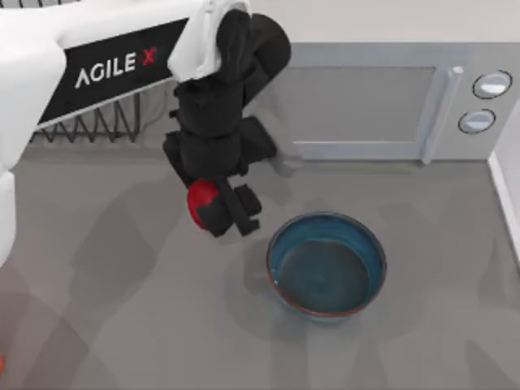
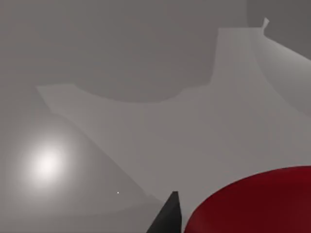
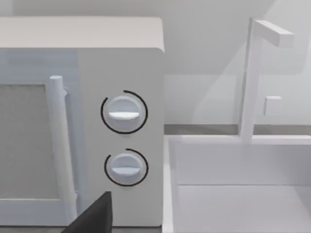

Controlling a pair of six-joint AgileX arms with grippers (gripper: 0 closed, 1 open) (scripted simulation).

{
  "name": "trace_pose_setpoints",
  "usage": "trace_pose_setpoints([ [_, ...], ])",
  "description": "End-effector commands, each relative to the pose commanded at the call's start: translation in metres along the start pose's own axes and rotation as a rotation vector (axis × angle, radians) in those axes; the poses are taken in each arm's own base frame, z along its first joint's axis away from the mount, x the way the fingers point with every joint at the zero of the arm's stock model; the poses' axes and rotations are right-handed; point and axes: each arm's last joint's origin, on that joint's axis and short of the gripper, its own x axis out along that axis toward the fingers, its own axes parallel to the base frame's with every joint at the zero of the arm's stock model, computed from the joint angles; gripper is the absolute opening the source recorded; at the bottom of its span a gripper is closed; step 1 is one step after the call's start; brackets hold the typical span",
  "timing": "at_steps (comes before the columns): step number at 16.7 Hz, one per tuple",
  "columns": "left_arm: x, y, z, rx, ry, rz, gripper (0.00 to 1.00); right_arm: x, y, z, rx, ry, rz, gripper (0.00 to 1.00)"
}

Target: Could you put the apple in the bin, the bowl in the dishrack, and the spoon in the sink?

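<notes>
My left gripper [image 1: 218,213] is clamped on the glossy round apple [image 1: 200,200], above the matte grey table [image 1: 106,276]. The glazed teal bowl [image 1: 327,264] sits just right of it.

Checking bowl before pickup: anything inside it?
Nothing visible inside the bowl: its blue inner floor shows bare in the top view. The apple sits apart, held between the left gripper's fingers. Nothing covers the bowl.

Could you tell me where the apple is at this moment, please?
In the top view the apple sits between the fingers of the left gripper, left of centre, just left of the bowl and in front of the microwave.
</notes>
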Motion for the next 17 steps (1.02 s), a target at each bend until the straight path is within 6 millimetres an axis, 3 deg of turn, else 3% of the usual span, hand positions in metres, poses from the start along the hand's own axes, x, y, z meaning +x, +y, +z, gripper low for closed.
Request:
trace_pose_setpoints([
  [3,-0.023,-0.001,-0.004,-0.003,-0.008,0.004,0.00,0.000,0.000,0.000,0.000,0.000,0.000,1.00],
  [10,-0.025,0.006,-0.013,-0.061,-0.007,0.002,0.00,0.000,0.000,0.000,0.000,0.000,0.000,1.00],
  [13,-0.034,0.027,-0.046,-0.277,-0.016,0.000,0.00,0.000,0.000,0.000,0.000,0.000,0.000,1.00],
  [17,-0.049,0.057,-0.124,-0.764,-0.031,-0.007,0.00,0.000,0.000,0.000,0.000,0.000,0.000,1.00],
])
